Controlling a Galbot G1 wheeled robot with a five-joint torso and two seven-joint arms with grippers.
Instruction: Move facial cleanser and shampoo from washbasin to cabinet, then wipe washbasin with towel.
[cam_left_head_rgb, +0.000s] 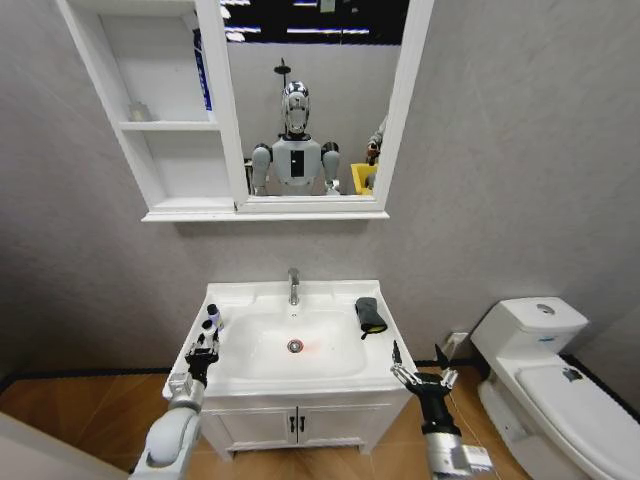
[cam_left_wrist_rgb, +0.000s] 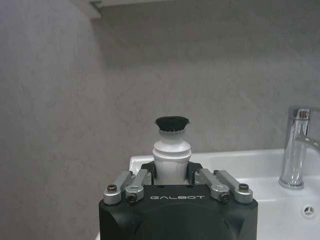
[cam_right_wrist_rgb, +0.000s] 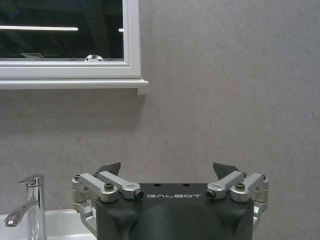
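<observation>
A small white bottle with a black cap stands on the left rim of the washbasin; I cannot tell whether it is the facial cleanser or the shampoo. My left gripper is shut on that bottle, its fingers pressing the body on both sides. The dark folded towel lies on the basin's right rim. My right gripper hangs open off the basin's front right corner, holding nothing. Above hangs the cabinet with open shelves and a mirror; a dark blue item stands on its upper shelf.
The chrome tap rises at the back of the bowl, to the right of the held bottle. A white toilet stands on the right. The vanity doors sit below the basin. A small clear object rests on the cabinet's shelf.
</observation>
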